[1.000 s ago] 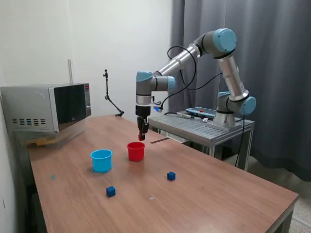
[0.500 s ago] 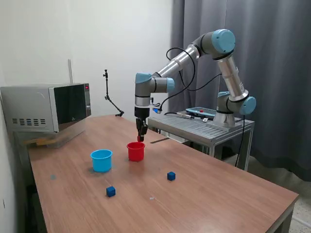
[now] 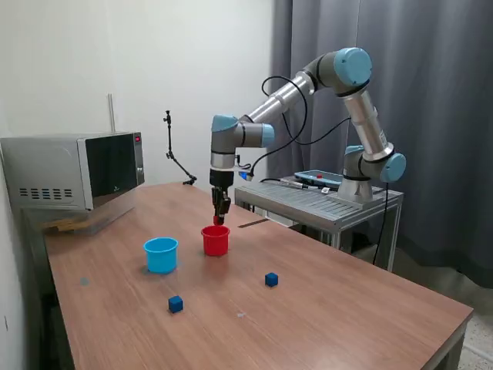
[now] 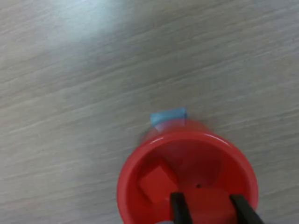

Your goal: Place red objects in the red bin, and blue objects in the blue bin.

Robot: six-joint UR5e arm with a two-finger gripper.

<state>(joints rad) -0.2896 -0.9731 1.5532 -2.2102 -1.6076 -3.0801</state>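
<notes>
No legible text, labels or numbers anywhere; small logo on microwave (image 3: 77, 171) door too blurred to read

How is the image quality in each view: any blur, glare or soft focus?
Exterior view: evenly lit and sharp, the blue cubes small but clear. Wrist view: soft overall, a pale glare patch on the table, red cup slightly blurred, tool tips cropped at the frame edge.

White wall (image 3: 154, 54), grey curtain (image 3: 431, 92), wooden table (image 3: 323, 308), microwave (image 3: 77, 169), metal stand (image 3: 323, 202)
</notes>
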